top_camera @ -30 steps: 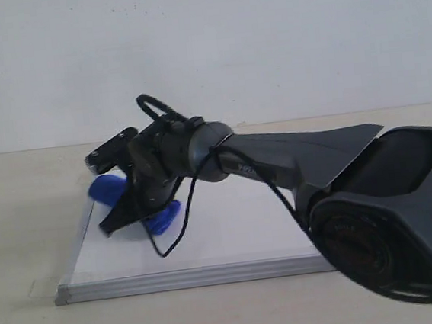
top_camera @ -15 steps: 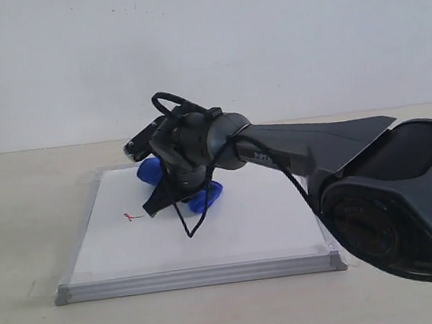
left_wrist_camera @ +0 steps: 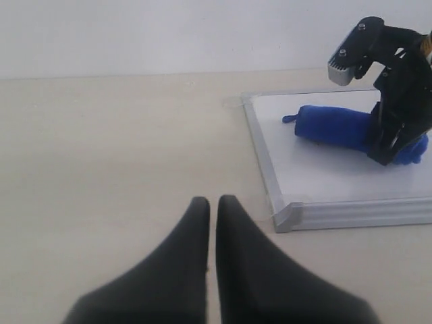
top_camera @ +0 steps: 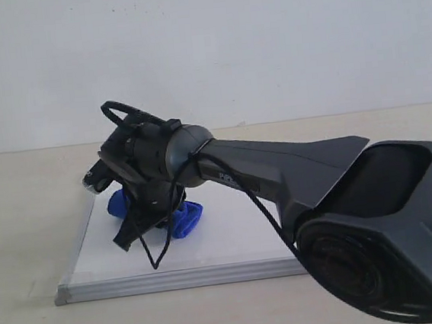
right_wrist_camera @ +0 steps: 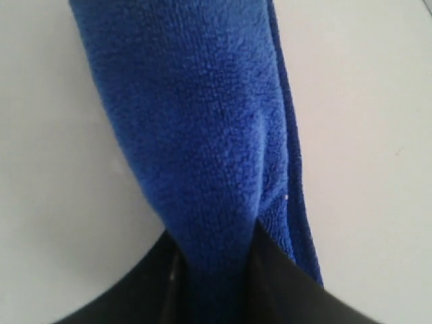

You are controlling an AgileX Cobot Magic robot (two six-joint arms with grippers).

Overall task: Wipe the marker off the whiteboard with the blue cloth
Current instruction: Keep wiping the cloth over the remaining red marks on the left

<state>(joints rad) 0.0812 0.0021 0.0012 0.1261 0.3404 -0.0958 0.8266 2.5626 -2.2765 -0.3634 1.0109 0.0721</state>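
The whiteboard [top_camera: 235, 240] lies flat on the table, silver-framed. My right gripper [top_camera: 147, 224] reaches across to its left half, pointing down and shut on the blue cloth [top_camera: 185, 218], which it presses onto the board. In the right wrist view the cloth [right_wrist_camera: 196, 115] fills the space between the fingers [right_wrist_camera: 283, 283], over the white surface [right_wrist_camera: 364, 135]. The left wrist view shows the rolled cloth [left_wrist_camera: 334, 126] on the board [left_wrist_camera: 324, 172] under that gripper [left_wrist_camera: 395, 145]. No red marker line shows in any view. My left gripper [left_wrist_camera: 211, 201] hovers shut over bare table beside the board's corner.
The beige table [top_camera: 20, 196] surrounds the board, with a plain white wall [top_camera: 266, 42] behind. The right arm's bulky dark housing [top_camera: 384, 238] fills the lower right of the exterior view and hides the board's right corner.
The right gripper swept right along the board with the cloth, then back left and toward the front edge. A small red squiggle visible half a second ago is now covered by the gripper.
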